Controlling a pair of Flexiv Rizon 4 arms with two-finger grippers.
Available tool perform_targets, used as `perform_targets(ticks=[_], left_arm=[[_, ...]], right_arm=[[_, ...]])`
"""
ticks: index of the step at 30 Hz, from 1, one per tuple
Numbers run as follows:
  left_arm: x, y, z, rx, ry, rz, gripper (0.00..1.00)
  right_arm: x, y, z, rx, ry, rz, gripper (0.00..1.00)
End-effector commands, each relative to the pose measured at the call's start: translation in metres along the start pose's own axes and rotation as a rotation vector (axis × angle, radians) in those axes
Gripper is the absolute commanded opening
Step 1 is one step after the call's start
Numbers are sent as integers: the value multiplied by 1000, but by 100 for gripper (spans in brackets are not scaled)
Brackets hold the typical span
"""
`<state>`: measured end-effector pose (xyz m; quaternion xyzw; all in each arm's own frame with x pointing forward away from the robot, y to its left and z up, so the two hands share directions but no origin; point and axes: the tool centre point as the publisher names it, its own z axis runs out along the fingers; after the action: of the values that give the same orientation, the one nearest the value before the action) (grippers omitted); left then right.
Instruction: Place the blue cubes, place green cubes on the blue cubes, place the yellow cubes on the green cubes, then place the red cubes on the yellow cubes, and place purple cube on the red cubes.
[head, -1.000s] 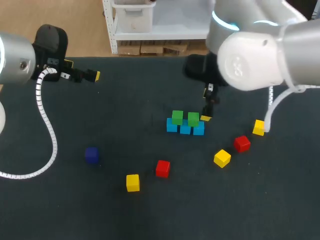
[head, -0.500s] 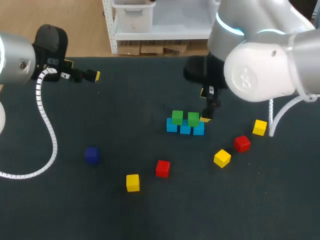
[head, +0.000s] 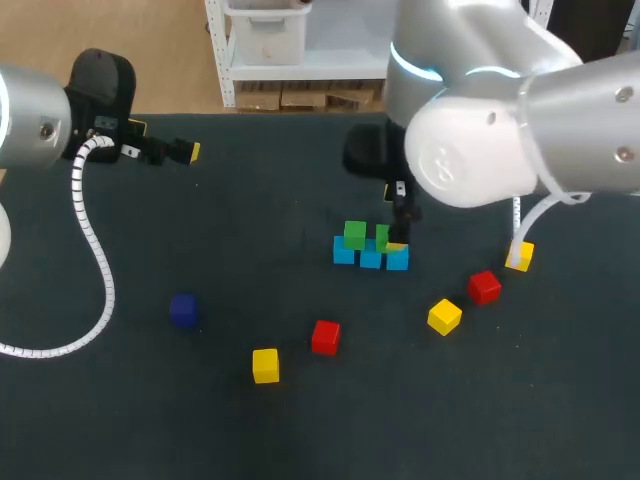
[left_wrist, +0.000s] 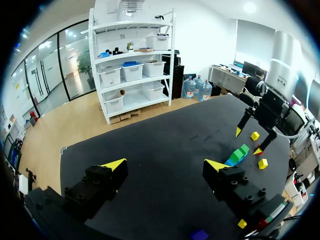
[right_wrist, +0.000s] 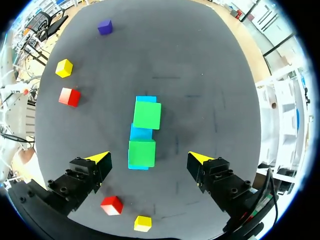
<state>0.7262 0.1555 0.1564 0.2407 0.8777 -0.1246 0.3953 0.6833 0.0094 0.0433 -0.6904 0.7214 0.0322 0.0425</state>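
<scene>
our right gripper (right_wrist: 148, 159) hangs with fingers apart, empty. directly under it, two green cubes (right_wrist: 147, 115) sit on the blue cubes (right_wrist: 145, 99). the yellow cubes (right_wrist: 64, 68) lie well apart from them. risk: a sideways move made too low could knock a green cube off. our left gripper (left_wrist: 165, 165), also apart, holds nothing.

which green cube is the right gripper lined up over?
The small green cube between its open jaws; the other green cube lies ahead of them.

Dark matte tbl top (head: 150, 420)
</scene>
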Motion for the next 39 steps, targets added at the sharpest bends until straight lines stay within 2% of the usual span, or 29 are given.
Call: perform_targets(ticks=[1, 2, 8, 9, 11, 12, 19, 21, 23, 38, 39], left_arm=[[1, 3, 0, 12, -4, 2, 100], [1, 3, 0, 12, -4, 2, 100], [1, 3, 0, 12, -4, 2, 100], [1, 3, 0, 12, -4, 2, 100], [1, 3, 0, 12, -4, 2, 100], [1, 3, 0, 12, -4, 2, 100], [1, 3, 0, 12, -4, 2, 100], [1, 3, 0, 12, -4, 2, 100], [1, 3, 0, 12, -4, 2, 100], [1, 3, 0, 12, -4, 2, 100], [1, 3, 0, 12, -4, 2, 100]], right_arm=[[-2, -4, 3, -18, 8, -2, 87], [-2, -3, 5, -24, 11, -2, 84], [-3, 4, 10, -40, 26, -17, 81], [-3, 4, 10, -41, 28, -17, 76], [-2, 4, 10, -45, 29, -12, 55], [-2, 5, 9, -46, 29, -13, 48], [3, 8, 7, -64, 32, 4, 24], [4, 9, 6, -67, 35, 9, 9], [5, 9, 6, -63, 36, 9, 0], [7, 13, 6, -61, 28, 8, 0], [7, 14, 6, -61, 28, 6, 10]])
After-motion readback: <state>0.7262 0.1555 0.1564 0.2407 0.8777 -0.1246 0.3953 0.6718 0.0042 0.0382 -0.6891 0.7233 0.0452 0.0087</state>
